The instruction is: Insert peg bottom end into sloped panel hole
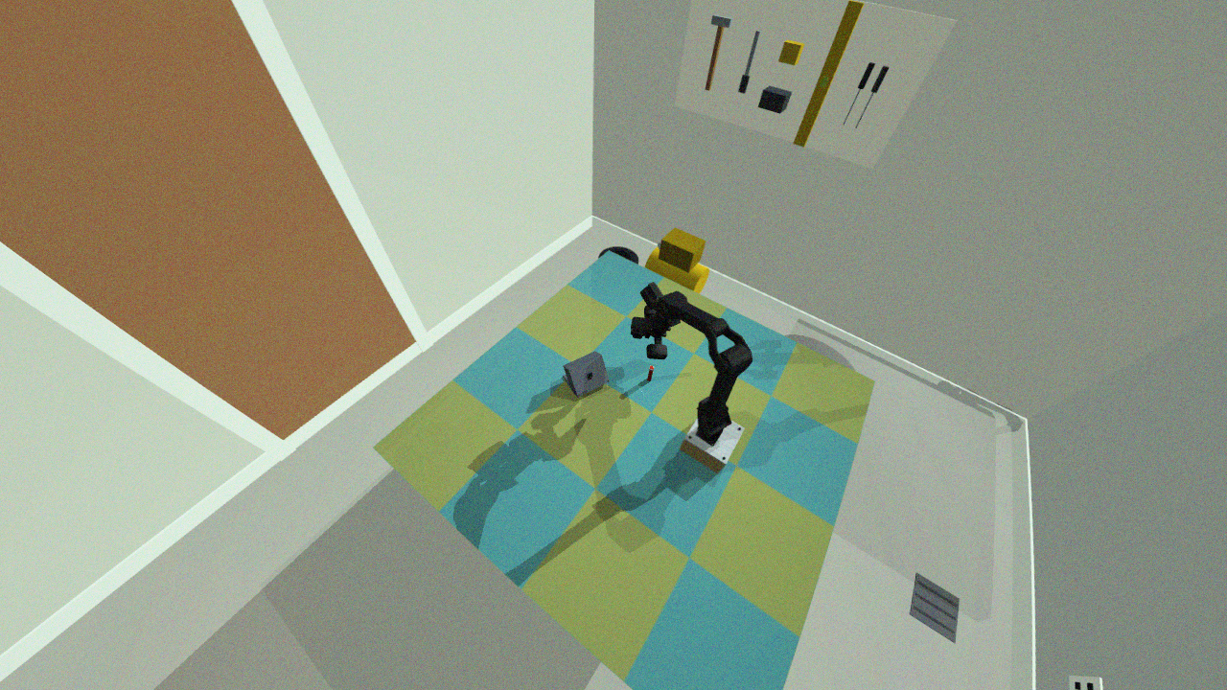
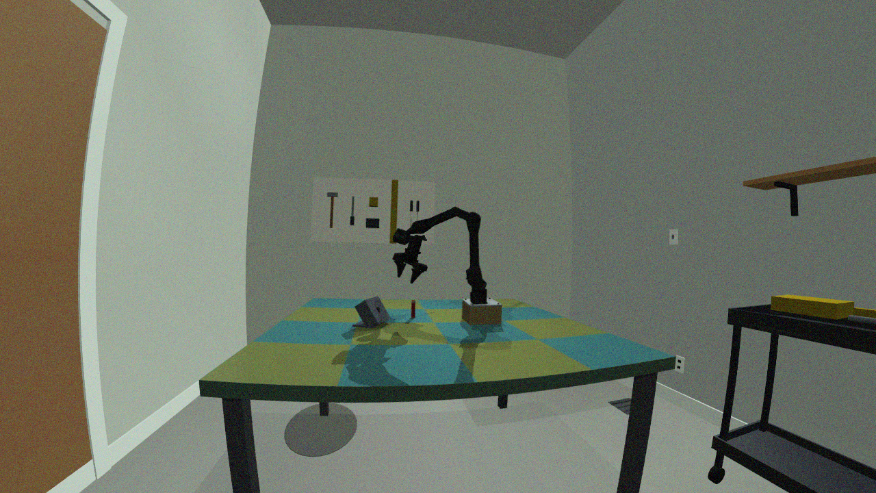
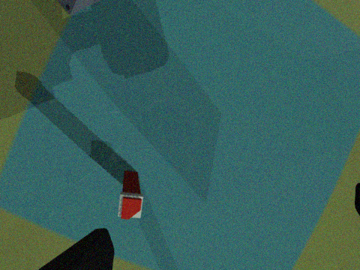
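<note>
A dark red square peg (image 1: 650, 374) (image 2: 413, 309) (image 3: 131, 184) stands upright on the table, its top brighter red with a pale rim. The grey sloped panel (image 1: 580, 385) (image 2: 367, 314) (image 3: 83, 4) stands left of the peg in the top and exterior views; its small dark hole (image 1: 589, 376) (image 2: 378, 309) shows in its face. Only a corner of the panel is in the wrist view. My black gripper (image 1: 647, 341) (image 2: 406, 279) (image 3: 229, 214) is open and empty, pointing down well above the peg. In the wrist view the peg is nearer the left finger than the right.
The checkered table (image 1: 746, 631) (image 2: 612, 350) carries the arm's base block (image 1: 703, 452) (image 2: 481, 313), right of the peg in the top and exterior views. A yellow object (image 1: 680, 253) lies beyond the table's far corner. A black cart (image 2: 796, 334) stands off to the right.
</note>
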Controlling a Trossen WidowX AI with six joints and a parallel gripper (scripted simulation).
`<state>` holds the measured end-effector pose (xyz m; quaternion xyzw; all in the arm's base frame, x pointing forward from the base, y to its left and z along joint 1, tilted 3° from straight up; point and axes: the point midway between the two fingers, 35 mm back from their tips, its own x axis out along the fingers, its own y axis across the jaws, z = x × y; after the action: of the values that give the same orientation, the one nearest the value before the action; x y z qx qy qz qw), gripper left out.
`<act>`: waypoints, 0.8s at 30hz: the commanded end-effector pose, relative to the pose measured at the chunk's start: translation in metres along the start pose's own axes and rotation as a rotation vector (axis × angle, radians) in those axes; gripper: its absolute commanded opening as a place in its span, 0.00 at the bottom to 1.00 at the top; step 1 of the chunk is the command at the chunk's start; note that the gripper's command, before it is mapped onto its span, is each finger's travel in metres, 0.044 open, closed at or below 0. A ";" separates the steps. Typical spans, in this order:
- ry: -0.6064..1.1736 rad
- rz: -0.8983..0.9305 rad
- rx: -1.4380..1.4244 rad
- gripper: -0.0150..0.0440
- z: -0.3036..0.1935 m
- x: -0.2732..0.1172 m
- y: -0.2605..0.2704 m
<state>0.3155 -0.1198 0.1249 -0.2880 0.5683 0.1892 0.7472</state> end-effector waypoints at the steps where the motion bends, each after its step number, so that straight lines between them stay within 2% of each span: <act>1: 0.036 0.065 0.083 1.00 -0.005 0.018 0.013; 12: 0.155 0.195 0.329 1.00 -0.019 0.056 0.046; 24: 0.163 0.201 0.343 1.00 -0.024 0.064 0.048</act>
<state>0.2881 -0.1018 0.0556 -0.1162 0.6712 0.1388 0.7188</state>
